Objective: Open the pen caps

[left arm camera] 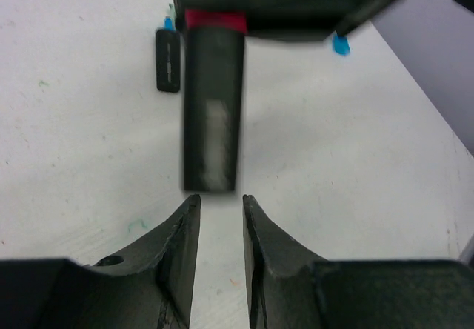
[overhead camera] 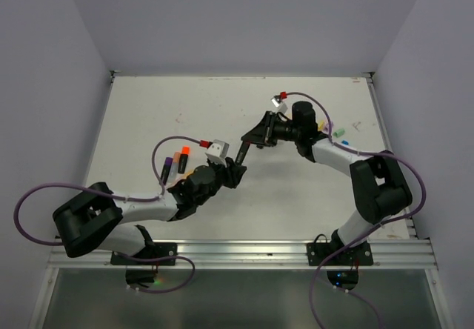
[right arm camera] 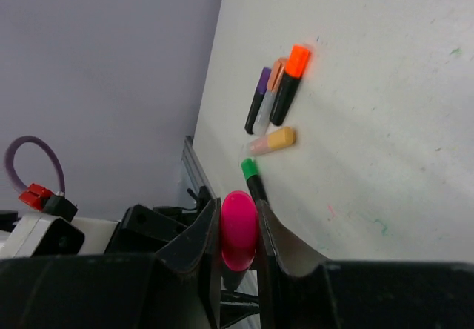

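My right gripper [right arm camera: 238, 225] is shut on the pink cap [right arm camera: 238, 229] of a black-barrelled pen and holds it above the table centre [overhead camera: 246, 145]. In the left wrist view the black barrel [left arm camera: 212, 114] hangs from that gripper with a pink band at its top. Its free end sits just beyond my fingertips, not between them. My left gripper [left arm camera: 221, 203] is open and empty, facing the barrel [overhead camera: 238, 168]. Other capped pens lie on the table: an orange-capped one [right arm camera: 289, 84], a purple-capped one [right arm camera: 258, 99], a pastel orange one [right arm camera: 272, 141] and a green-capped one [right arm camera: 252, 177].
The pen cluster lies at the left of the table [overhead camera: 178, 162], beside my left arm. More small pens or caps lie at the right near my right forearm [overhead camera: 337, 132]. A black pen with a cyan end [left arm camera: 168, 58] and a cyan piece [left arm camera: 340, 44] lie beyond the held pen.
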